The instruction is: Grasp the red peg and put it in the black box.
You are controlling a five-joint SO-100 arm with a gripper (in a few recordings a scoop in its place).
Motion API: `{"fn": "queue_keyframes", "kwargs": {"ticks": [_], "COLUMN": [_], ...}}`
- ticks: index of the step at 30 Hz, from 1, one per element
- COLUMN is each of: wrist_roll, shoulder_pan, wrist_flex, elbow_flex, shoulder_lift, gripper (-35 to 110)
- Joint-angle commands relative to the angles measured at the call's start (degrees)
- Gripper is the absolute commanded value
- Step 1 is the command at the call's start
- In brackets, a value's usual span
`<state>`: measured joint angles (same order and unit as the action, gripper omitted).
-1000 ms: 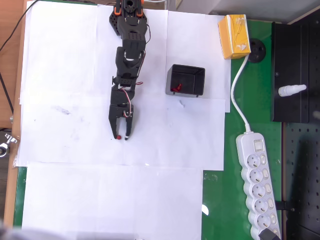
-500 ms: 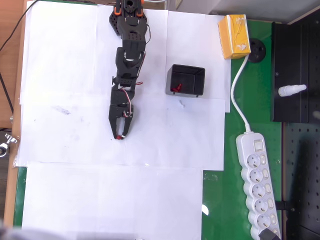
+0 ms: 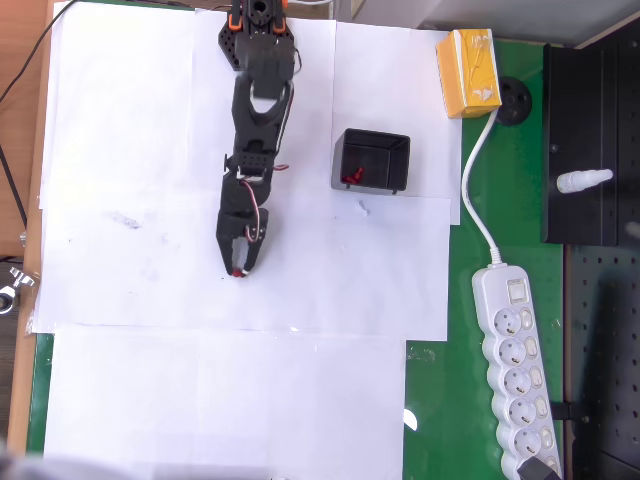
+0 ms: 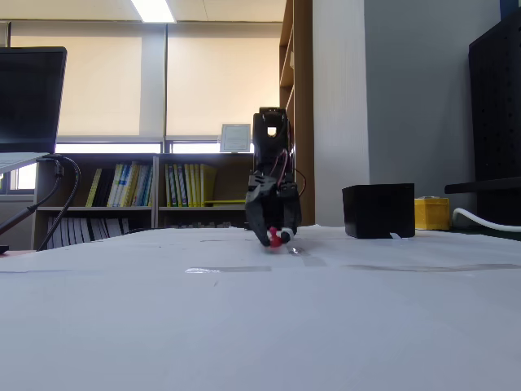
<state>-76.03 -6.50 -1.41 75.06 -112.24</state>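
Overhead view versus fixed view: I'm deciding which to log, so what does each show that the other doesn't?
The overhead view alone looks into the small square black plastic box, where red bits lie, and shows the white power strip. The fixed view alone shows the tiny dark-red peg from the side, just off the paper, with bookshelves behind. Both share the black two-finger gripper shut on the peg, the box and the yellow carton.

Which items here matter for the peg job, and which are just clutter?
Job:
tiny dark-red peg between the black hand's fingers
small square black plastic box, red pieces already inside

Lying about:
yellow carton
white power strip
large black panel
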Motion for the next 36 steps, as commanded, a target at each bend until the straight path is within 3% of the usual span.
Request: {"fn": "queue_keyframes", "kwargs": {"ticks": [1, 6, 20, 36], "wrist_roll": [1.76, 4.04, 11.34, 29.09], "shoulder_pan": [-1.14, -1.05, 5.01, 35.68], "wrist_flex": [30.5, 49.22, 84.02, 97.56], "elbow_flex": [9.05, 14.85, 17.31, 31.99], "shoulder_lift": [13.62, 19.34, 38.5, 38.41], "gripper": [0, 0, 0, 0]}}
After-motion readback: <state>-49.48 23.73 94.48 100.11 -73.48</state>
